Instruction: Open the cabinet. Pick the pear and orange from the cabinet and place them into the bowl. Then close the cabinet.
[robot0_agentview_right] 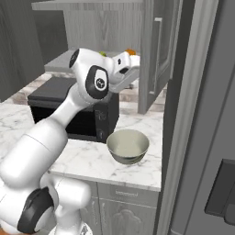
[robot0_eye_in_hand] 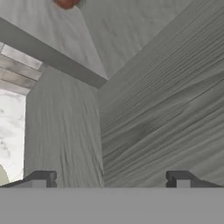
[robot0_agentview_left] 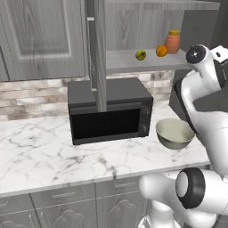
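Note:
The cabinet (robot0_agentview_left: 124, 60) stands open, its left door (robot0_agentview_left: 99, 53) swung out edge-on and its right door (robot0_agentview_right: 156, 55) swung out too. On its grey shelf lie the yellow-green pear (robot0_agentview_left: 140, 54) and the orange (robot0_agentview_left: 161, 51), side by side. The bowl (robot0_agentview_left: 174, 132) sits empty on the marble counter, right of the microwave, also seen from the other side (robot0_agentview_right: 128, 146). My gripper (robot0_eye_in_hand: 110, 179) is open with nothing between its fingertips, close to grey wood-grain cabinet panels. The hand (robot0_agentview_right: 128, 64) is raised at shelf height, above the bowl.
A terracotta jar with an orange lid (robot0_agentview_left: 173, 42) stands on the shelf right of the orange. The black microwave (robot0_agentview_left: 111, 111) sits under the shelf. A tall grey fridge side (robot0_agentview_right: 202, 114) walls off the right. Marble counter (robot0_agentview_left: 40, 151) stretches left.

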Controlling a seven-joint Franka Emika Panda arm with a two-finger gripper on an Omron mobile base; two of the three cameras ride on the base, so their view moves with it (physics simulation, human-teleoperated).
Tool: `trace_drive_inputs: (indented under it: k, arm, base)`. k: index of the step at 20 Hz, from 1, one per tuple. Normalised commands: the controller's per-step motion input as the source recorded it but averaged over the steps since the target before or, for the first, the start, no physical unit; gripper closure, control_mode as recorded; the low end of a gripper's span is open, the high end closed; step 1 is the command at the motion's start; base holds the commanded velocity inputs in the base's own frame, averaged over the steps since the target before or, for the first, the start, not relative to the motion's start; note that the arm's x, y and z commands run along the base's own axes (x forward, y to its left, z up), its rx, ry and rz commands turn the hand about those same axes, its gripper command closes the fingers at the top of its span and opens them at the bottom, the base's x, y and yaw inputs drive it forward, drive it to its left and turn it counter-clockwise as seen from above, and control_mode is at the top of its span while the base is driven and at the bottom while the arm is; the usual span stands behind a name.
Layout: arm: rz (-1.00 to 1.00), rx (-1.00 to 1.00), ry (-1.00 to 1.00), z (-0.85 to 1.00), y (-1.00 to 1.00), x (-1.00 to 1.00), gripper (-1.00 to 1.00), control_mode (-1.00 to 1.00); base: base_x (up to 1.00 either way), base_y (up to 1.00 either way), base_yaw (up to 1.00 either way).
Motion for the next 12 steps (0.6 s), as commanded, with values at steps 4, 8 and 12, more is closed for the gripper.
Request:
trace_drive_inputs:
  k: [4, 8, 12]
  arm:
    - [0.09, -0.01, -0.06, 0.00, -0.10, 0.00, -1.00, -1.00]
    - [0.01, -0.06, -0.17, 0.01, 0.71, 0.00, -1.00, -1.00]
    - [0.00, 0.00, -0.10, 0.10, 0.99, 0.00, -1.00, -1.00]
  base:
    - [0.00, 0.00, 0.00]
    - [0.00, 0.00, 0.00]
    - [0.00, 0.00, 0.00]
